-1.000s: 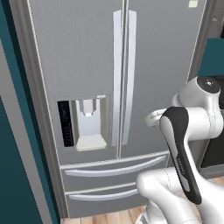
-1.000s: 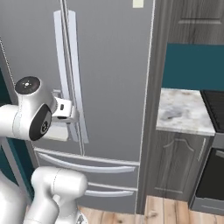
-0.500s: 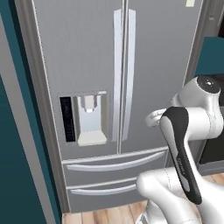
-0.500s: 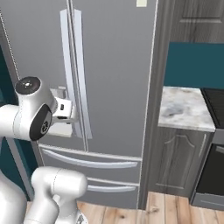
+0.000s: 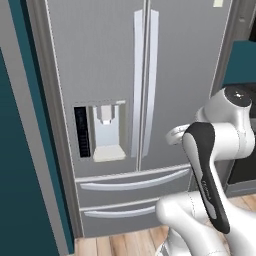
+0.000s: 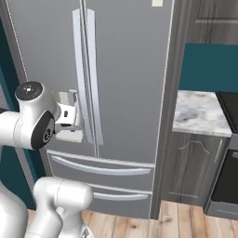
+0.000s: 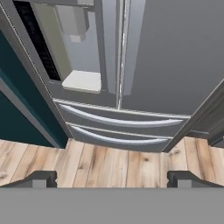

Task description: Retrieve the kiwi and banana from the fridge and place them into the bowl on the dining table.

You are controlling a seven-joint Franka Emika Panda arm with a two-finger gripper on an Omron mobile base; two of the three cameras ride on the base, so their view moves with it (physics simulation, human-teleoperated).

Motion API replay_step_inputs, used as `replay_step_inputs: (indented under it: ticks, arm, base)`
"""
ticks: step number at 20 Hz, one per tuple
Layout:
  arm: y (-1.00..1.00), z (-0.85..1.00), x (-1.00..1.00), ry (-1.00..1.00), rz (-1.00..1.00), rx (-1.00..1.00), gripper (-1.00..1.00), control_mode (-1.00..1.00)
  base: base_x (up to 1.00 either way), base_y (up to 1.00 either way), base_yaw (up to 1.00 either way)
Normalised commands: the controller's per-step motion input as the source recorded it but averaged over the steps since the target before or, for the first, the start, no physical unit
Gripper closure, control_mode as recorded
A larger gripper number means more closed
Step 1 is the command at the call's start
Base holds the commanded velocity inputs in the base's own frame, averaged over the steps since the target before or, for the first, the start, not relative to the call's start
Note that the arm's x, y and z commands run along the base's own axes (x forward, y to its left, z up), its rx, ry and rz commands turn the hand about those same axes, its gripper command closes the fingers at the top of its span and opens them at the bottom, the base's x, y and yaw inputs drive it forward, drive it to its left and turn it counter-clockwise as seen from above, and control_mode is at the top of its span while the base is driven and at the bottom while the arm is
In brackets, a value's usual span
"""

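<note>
over the last second my base has rolled back, so the fridge [image 5: 145, 100] now stands farther off and more centred, both doors shut. my gripper [image 7: 112, 178] stands wide with nothing in it, aimed down at the drawers [image 7: 120, 127] and floor. the kiwi and banana are presumably inside; i judge the right door handle [image 6: 91, 74] comes next.

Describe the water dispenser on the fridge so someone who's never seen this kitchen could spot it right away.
Find the tall grey-silver fridge with two upper doors meeting at long pale handles. On the left door, low down beside those handles, sits the dispenser: a pale recessed niche with a white tray at its base and a black panel along its left. It alone breaks the flat door face, just above the two drawers.
</note>
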Motion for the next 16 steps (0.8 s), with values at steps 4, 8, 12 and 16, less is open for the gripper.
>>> replay_step_inputs:
  ticks: [4,8,12,16]
  arm:
    - [0.00,0.00,0.00,0.00,0.00,0.00,-1.00,1.00]
    - [0.00,0.00,0.00,0.00,0.00,0.00,-1.00,1.00]
    - [0.00,0.00,0.00,0.00,0.00,0.00,-1.00,1.00]
    - [0.12,-0.01,0.03,0.00,0.00,0.00,-1.00,-1.00]
  base:
    - [-0.46,0.05,0.00]
    - [-0.41,0.06,0.00]
    - [-0.04,0.17,0.00]
    - [0.00,0.00,0.00]
